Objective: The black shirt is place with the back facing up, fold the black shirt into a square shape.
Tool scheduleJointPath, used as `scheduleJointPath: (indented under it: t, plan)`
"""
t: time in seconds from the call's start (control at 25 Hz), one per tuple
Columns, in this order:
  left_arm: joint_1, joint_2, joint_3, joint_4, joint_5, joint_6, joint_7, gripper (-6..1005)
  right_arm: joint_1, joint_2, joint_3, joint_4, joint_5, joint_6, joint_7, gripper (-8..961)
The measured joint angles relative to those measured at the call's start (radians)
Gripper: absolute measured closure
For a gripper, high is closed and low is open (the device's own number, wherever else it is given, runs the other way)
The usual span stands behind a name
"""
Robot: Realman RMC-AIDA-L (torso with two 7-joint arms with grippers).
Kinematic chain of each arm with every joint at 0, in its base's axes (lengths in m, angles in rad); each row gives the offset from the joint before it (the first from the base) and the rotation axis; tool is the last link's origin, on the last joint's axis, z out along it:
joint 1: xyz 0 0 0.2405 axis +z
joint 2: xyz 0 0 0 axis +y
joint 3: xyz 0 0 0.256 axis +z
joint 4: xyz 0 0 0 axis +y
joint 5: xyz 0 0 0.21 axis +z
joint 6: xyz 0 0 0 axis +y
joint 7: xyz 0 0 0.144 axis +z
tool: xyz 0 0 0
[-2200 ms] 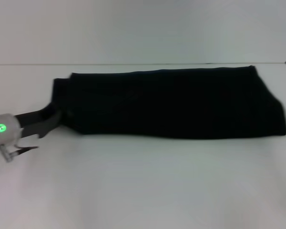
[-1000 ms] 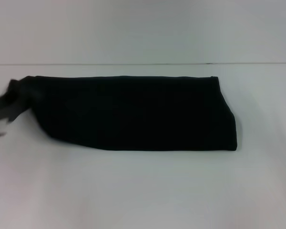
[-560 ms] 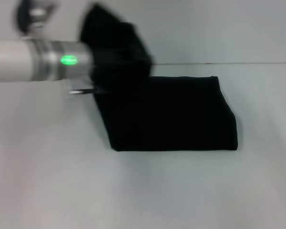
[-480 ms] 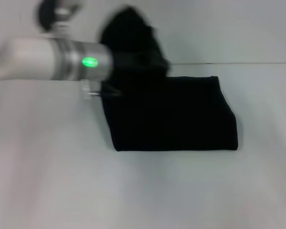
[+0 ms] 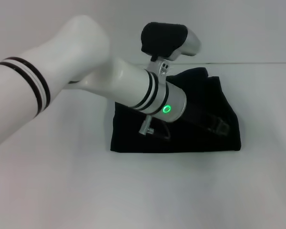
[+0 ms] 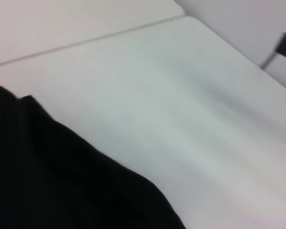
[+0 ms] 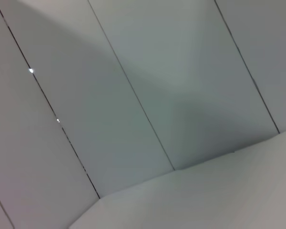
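Item: large plain black soft cloth shirt (image 5: 133, 138), lying folded into a roughly rectangular block near the middle of the flat white table (image 5: 143, 191), its upper layer bunched and raised toward the far right corner; the left wrist view shows a rumpled black edge of it (image 6: 62, 181) against bare tabletop. Left gripper (image 5: 218, 125), on a white arm with black bands, reaches across from the left and sits over the shirt's right part; whether its fingers clasp cloth cannot be told. Right gripper: unseen.
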Motion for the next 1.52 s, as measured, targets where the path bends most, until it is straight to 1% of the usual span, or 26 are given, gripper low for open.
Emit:
scheduleJointPath:
  t: [0.04, 0.08, 0.12, 0.16, 0.2, 0.24, 0.28, 0.36, 0.4, 0.44, 0.48, 0.52, 0.56, 0.6, 0.64, 0.72, 0.8, 0.96, 1.08, 1.16, 1.2, 1.24, 1.4, 1.52]
  plan:
    - [0.008, 0.002, 0.011, 0.018, -0.004, 0.018, -0.003, 884, 0.0, -0.003, 0.0, -0.002, -0.008, 0.0, 0.012, 160]
    - [0.026, 0.008, 0.001, 0.051, -0.005, 0.053, -0.005, 857, 0.0, -0.006, 0.0, -0.006, -0.019, 0.0, 0.027, 161]
    - [0.047, 0.013, -0.023, 0.084, -0.005, 0.1, -0.006, 831, 0.003, -0.013, -0.001, -0.019, -0.046, 0.0, 0.081, 161]
    - [0.078, 0.021, -0.067, 0.131, -0.005, 0.158, -0.006, 793, 0.003, -0.013, -0.001, -0.019, -0.046, 0.0, 0.081, 161]
    - [0.109, 0.025, -0.117, 0.177, -0.006, 0.213, -0.006, 755, 0.006, -0.019, -0.001, -0.029, -0.067, 0.001, 0.118, 161]
    - [0.156, 0.03, -0.194, 0.231, -0.013, 0.269, -0.008, 717, 0.009, -0.026, -0.001, -0.038, -0.088, 0.0, 0.153, 161]
    - [0.189, 0.034, -0.254, 0.266, -0.02, 0.304, -0.01, 680, 0.014, -0.034, -0.001, -0.052, -0.119, 0.0, 0.202, 162]
    - [0.272, 0.037, -0.425, 0.321, -0.056, 0.378, -0.035, 604, 0.03, -0.048, -0.006, -0.089, -0.189, -0.004, 0.315, 162]
    - [0.307, 0.046, -0.509, 0.329, -0.077, 0.409, -0.057, 557, 0.04, -0.056, -0.013, -0.109, -0.231, -0.009, 0.383, 162]
    - [0.327, 0.056, -0.554, 0.325, -0.084, 0.427, -0.078, 509, 0.053, -0.065, -0.023, -0.129, -0.279, -0.015, 0.468, 162]
    - [0.351, 0.075, -0.614, 0.311, -0.092, 0.456, -0.109, 462, 0.069, -0.076, -0.039, -0.142, -0.321, -0.02, 0.546, 163]
    - [0.366, 0.095, -0.658, 0.289, -0.092, 0.482, -0.126, 414, 0.095, -0.094, -0.064, -0.153, -0.382, -0.029, 0.656, 163]
    - [0.378, 0.107, -0.696, 0.273, -0.092, 0.503, -0.131, 367, 0.12, -0.108, -0.085, -0.154, -0.426, -0.036, 0.736, 163]
    - [0.388, 0.116, -0.739, 0.259, -0.092, 0.525, -0.128, 342, 0.145, -0.12, -0.106, -0.154, -0.47, -0.044, 0.808, 163]
    - [0.397, 0.117, -0.775, 0.254, -0.092, 0.547, -0.117, 318, 0.182, -0.133, -0.134, -0.152, -0.524, -0.053, 0.886, 163]
    - [0.42, 0.117, -0.837, 0.253, -0.091, 0.586, -0.089, 268, 0.243, -0.142, -0.175, -0.149, -0.609, -0.061, 0.985, 164]
    - [0.434, 0.115, -0.863, 0.257, -0.092, 0.605, -0.073, 219, 0.302, -0.138, -0.207, -0.149, -0.695, -0.059, 1.053, 164]
    - [0.445, 0.113, -0.886, 0.255, -0.092, 0.622, -0.045, 134, 0.399, -0.111, -0.249, -0.142, -0.832, -0.019, 1.144, 165]
    - [0.448, 0.111, -0.89, 0.252, -0.092, 0.617, -0.029, 81, 0.447, -0.094, -0.289, -0.118, -0.879, 0.054, 1.189, 165]
    - [0.449, 0.11, -0.892, 0.251, -0.092, 0.61, -0.02, 63, 0.463, -0.078, -0.308, -0.104, -0.882, 0.112, 1.187, 166]
    - [0.449, 0.109, -0.893, 0.249, -0.092, 0.606, -0.015, 63, 0.472, -0.056, -0.33, -0.093, -0.885, 0.185, 1.174, 166]
    - [0.448, 0.109, -0.895, 0.246, -0.093, 0.599, -0.012, 63, 0.472, -0.056, -0.33, -0.093, -0.885, 0.185, 1.174, 166]
    - [0.444, 0.108, -0.897, 0.216, -0.094, 0.582, 0.006, 63, 0.476, -0.012, -0.386, -0.071, -0.891, 0.31, 1.171, 167]
    - [0.44, 0.109, -0.896, 0.201, -0.094, 0.569, 0.019, 63, 0.476, 0.012, -0.403, -0.056, -0.889, 0.379, 1.164, 184]
